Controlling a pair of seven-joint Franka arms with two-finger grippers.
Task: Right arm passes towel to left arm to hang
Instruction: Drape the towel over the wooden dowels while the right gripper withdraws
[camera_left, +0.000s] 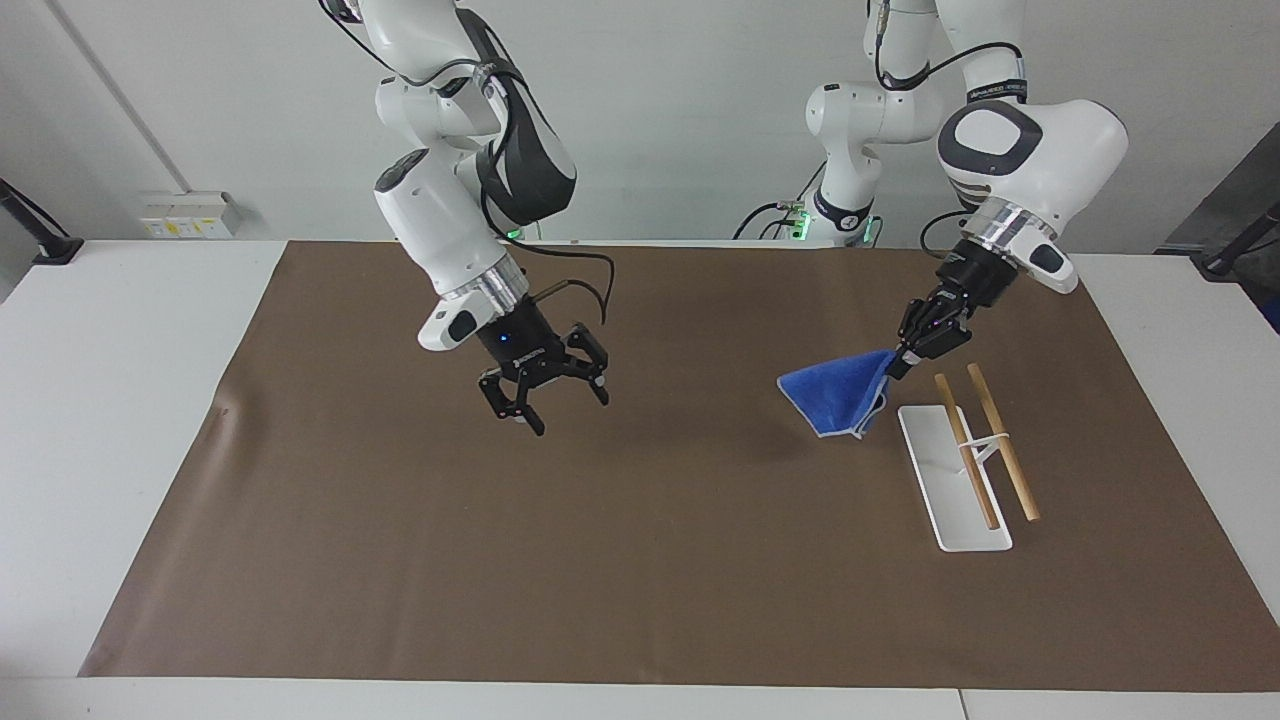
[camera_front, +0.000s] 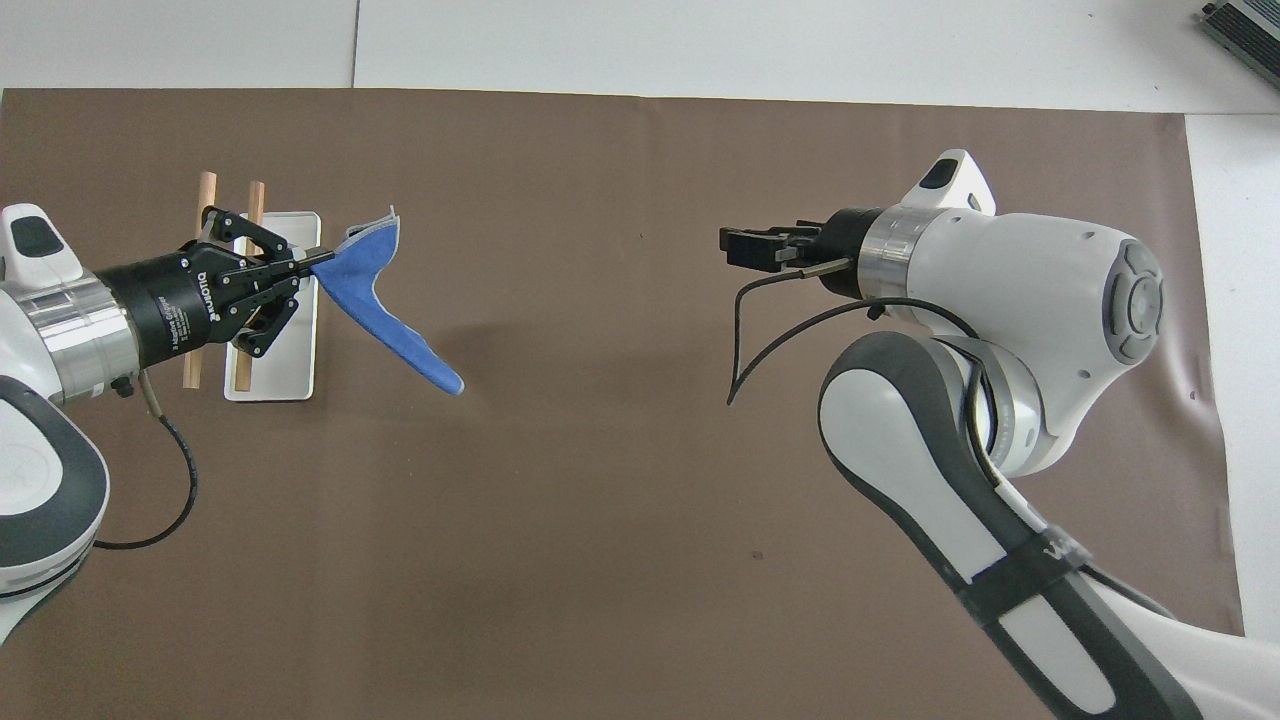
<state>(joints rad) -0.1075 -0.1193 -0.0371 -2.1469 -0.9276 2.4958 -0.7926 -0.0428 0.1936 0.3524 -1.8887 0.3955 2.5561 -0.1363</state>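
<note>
The bright-blue towel (camera_left: 835, 395) hangs by one corner from my left gripper (camera_left: 893, 367), which is shut on it. The towel hangs above the brown mat, just beside the end of the rack nearer the robots. In the overhead view the left gripper (camera_front: 324, 259) is over the rack's white base (camera_front: 300, 375) and the towel (camera_front: 385, 315) trails toward the table's middle. My right gripper (camera_left: 570, 414) is open and empty, pointing down above the mat toward the right arm's end, well apart from the towel. It also shows in the overhead view (camera_front: 728, 247).
The rack has a white flat base (camera_left: 948, 505) and two wooden rods (camera_left: 1005, 455) held on a thin white stand, toward the left arm's end. A brown mat (camera_left: 600, 560) covers most of the white table.
</note>
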